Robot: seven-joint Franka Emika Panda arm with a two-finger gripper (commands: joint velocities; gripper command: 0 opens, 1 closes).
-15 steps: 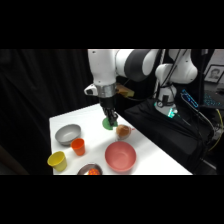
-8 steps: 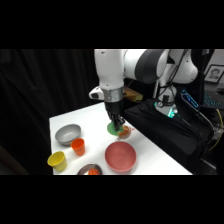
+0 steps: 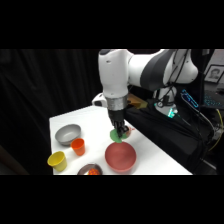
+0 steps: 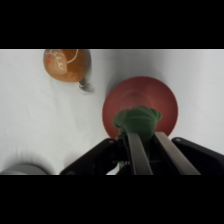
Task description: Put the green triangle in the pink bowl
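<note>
Moved nearer since the earlier frame, the hand (image 3: 119, 132) pinches the triangle (image 3: 118, 134) in the air, above the far rim of the bowl (image 3: 120, 156) on the table (image 3: 90, 125).

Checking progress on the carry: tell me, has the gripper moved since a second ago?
Yes. In the side view the gripper, holding the green triangle, has travelled toward the pink bowl and now hangs above its far rim.

Arm reaches down from upper right; end effector (image 4: 142, 131) clamped, pointing downward.
</note>
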